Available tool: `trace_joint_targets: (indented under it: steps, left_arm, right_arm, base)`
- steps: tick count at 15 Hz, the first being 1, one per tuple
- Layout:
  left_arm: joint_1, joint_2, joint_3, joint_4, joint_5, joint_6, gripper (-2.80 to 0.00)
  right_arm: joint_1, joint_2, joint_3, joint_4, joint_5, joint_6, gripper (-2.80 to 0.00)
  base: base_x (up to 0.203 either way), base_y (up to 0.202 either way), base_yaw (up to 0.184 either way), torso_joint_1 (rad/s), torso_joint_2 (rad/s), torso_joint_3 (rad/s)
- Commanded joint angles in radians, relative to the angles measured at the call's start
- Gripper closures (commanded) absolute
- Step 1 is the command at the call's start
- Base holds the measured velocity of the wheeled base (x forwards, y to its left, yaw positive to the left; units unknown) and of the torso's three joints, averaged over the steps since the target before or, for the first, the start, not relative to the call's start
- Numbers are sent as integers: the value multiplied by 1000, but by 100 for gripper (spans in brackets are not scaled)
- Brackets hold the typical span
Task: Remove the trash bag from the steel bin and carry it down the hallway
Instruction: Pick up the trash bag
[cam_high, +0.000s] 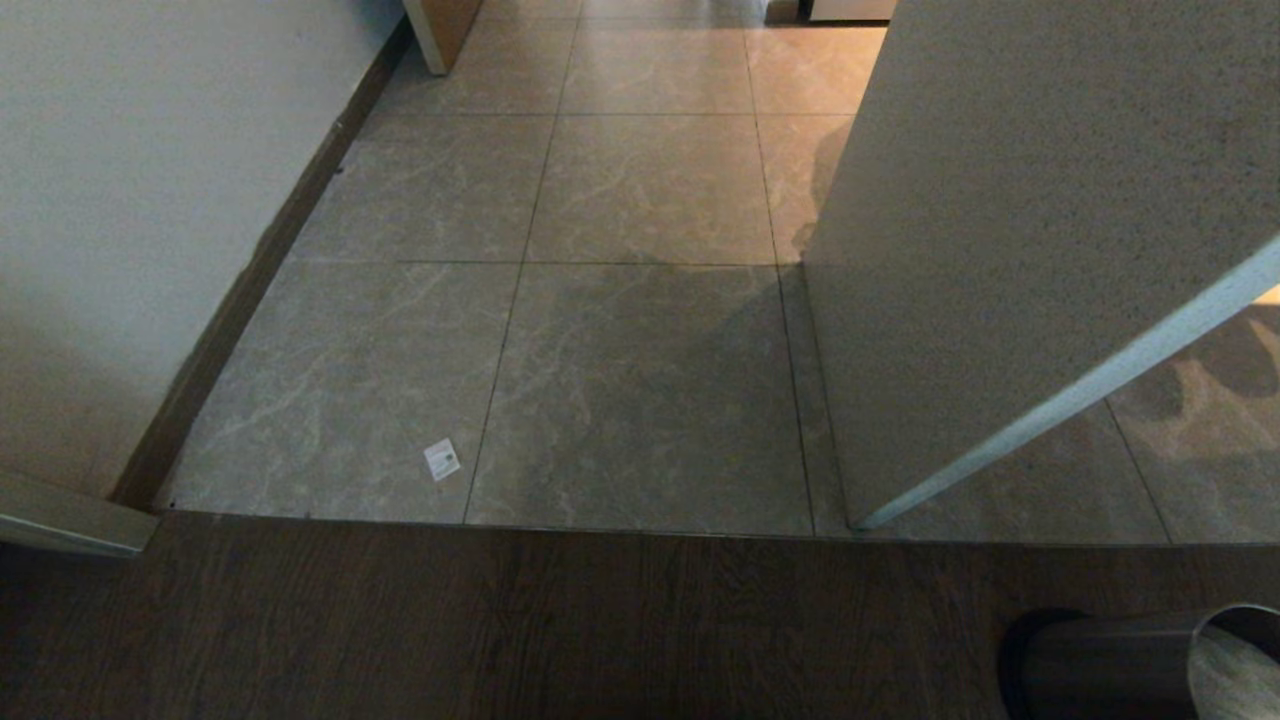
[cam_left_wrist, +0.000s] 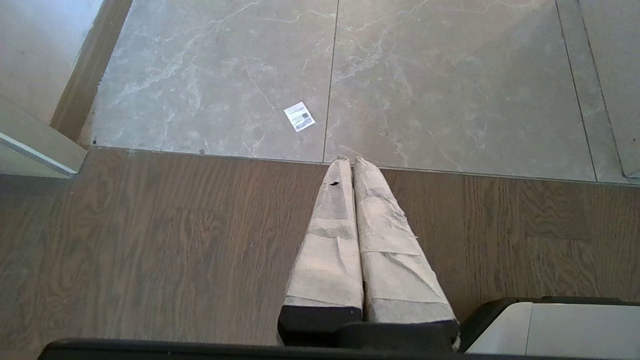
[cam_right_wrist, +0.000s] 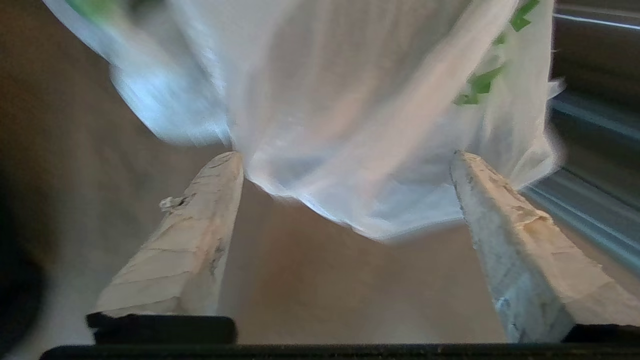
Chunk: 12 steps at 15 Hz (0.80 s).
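White crinkly semi-translucent plastic trash bag with green print fills the top half of the right wrist view, just past the tips of the right gripper. Jaws spread wide, nothing pinched between them: bag is not held. Frame is smeared, so I can't say for sure whether the plastic brushes the fingertips or hangs clear.

Risks, near to far:
- Grip is released with the bag loose in front of the jaws. Closing on a thin fold of slick film would probably slip or tear; needs a gathered bunch.
- Dark brushed-metal round steel bin with black rim ring stands upright on the brown wood floor at lower right of the head view. A snagged bag could drag or tip it.
- Left gripper, jaws pressed together and empty, hangs parked over the wood floor at the tile edge, so no second hand to steady anything.
- Small flat white paper scrap on the grey marble-look tile of the hallway, lower centre left: minor wheel hazard.
- White speckled wall corner at right narrows the hallway; a swinging bag could catch it.
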Motion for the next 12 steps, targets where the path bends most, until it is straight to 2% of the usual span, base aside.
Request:
trace_joint_targets:
  steps: [1,3,4,12]
  left_arm:
    - [0,0,0,0,1,0,0]
    - [0,0,0,0,1,-1,0]
    - [0,0,0,0,1,-1,0]
    - [0,0,0,0,1,1,0]
  right_arm:
    - [-5,-2,-4,68,39,8,-280]
    - [-6,0,-9,145,114,7,-280]
    - [-12,4,-15,169,119,5,-280]
    - [-21,-24,-67,183,101,3,-280]
  base:
    - [0,0,0,0,0,0]
    - [0,0,0,0,0,0]
    - [0,0,0,0,0,0]
    - [0,0,0,0,0,0]
